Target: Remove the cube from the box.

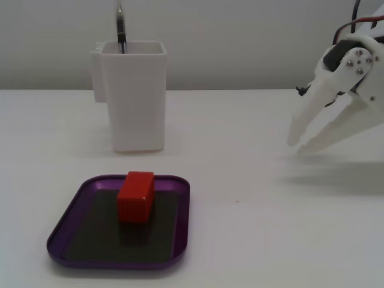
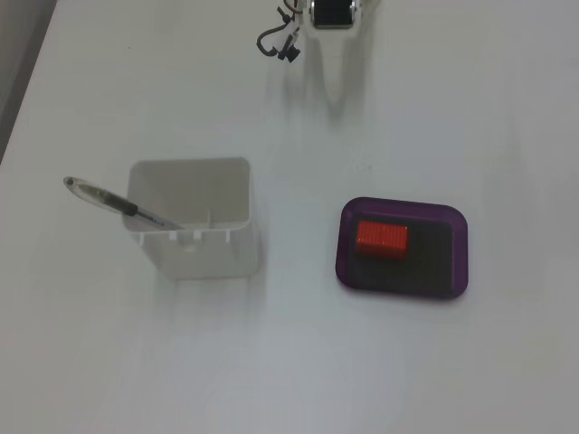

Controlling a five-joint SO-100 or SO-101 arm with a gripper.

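The small red cube (image 1: pixel 135 195) lies inside the shallow purple tray (image 1: pixel 55 241), toward its far end in this fixed view. In the other fixed view, from above, the cube (image 2: pixel 381 239) sits in the left part of the tray (image 2: pixel 463 255). My white gripper (image 1: pixel 295 146) hangs at the right, well away from the tray, pointing down and left just above the table. Its fingers meet at the tips and hold nothing. From above, only the arm's dark wrist part (image 2: pixel 331 13) shows clearly at the top edge.
A tall white square container (image 1: pixel 135 102) stands behind the tray with a pen (image 1: pixel 120 27) in it. From above, the container (image 2: pixel 194 244) is left of the tray and the pen (image 2: pixel 109 201) leans left. The table is white.
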